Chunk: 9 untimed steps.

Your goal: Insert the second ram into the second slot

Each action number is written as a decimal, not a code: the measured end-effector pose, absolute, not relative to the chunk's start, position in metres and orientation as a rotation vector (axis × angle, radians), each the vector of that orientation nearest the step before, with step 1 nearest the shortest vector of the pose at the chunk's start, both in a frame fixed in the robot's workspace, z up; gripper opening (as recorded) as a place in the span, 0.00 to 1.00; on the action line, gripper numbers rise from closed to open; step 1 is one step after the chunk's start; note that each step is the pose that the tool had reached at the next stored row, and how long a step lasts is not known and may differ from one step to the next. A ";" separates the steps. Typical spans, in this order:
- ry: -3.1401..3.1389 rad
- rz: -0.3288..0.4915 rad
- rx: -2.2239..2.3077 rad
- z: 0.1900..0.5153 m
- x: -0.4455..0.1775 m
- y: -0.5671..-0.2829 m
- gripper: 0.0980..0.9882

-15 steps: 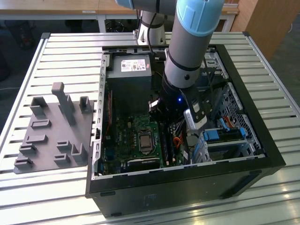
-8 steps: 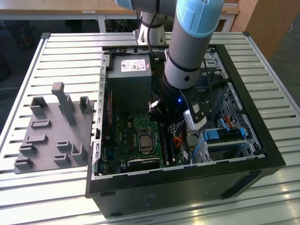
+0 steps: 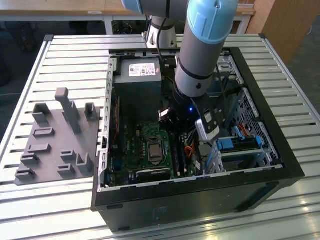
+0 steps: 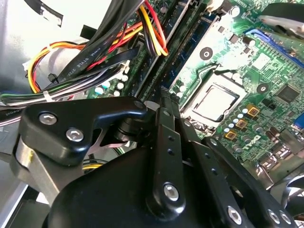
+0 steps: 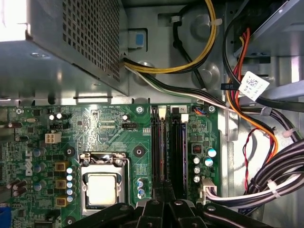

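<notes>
My gripper [image 3: 172,120] reaches down inside the open computer case [image 3: 200,192], over the two long memory slots to the exterior view's right of the processor socket. In both wrist views its dark fingers [image 5: 164,190] stand close together. A thin stick seen edge-on, the second ram [image 5: 160,147], runs straight out from the fingertips [image 4: 164,92] along one slot. The ram's bluish edge with chips [image 4: 190,47] lies just over or in that slot; I cannot tell how deep it sits. A parallel slot [image 5: 178,147] lies right beside it.
The processor socket [image 5: 102,187] lies beside the slots and the grey power supply [image 5: 71,42] stands beyond them. Cable bundles [image 5: 280,175] crowd the other side, near the drive cage [image 3: 240,145]. A grey holder block [image 3: 57,137] sits on the slatted table outside the case.
</notes>
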State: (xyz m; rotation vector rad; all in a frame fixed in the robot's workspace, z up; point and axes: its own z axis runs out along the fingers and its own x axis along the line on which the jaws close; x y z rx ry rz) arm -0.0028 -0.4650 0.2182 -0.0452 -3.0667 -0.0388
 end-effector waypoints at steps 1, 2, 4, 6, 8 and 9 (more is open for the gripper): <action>-3.067 -0.040 -0.045 0.217 -0.003 -0.465 0.01; -3.067 -0.040 -0.045 0.217 -0.003 -0.465 0.01; -3.067 -0.039 -0.045 0.215 -0.003 -0.465 0.01; -3.067 -0.039 -0.045 0.215 -0.003 -0.465 0.01; -3.068 -0.044 -0.045 0.217 -0.003 -0.465 0.01; -3.068 -0.048 -0.045 0.219 -0.003 -0.464 0.01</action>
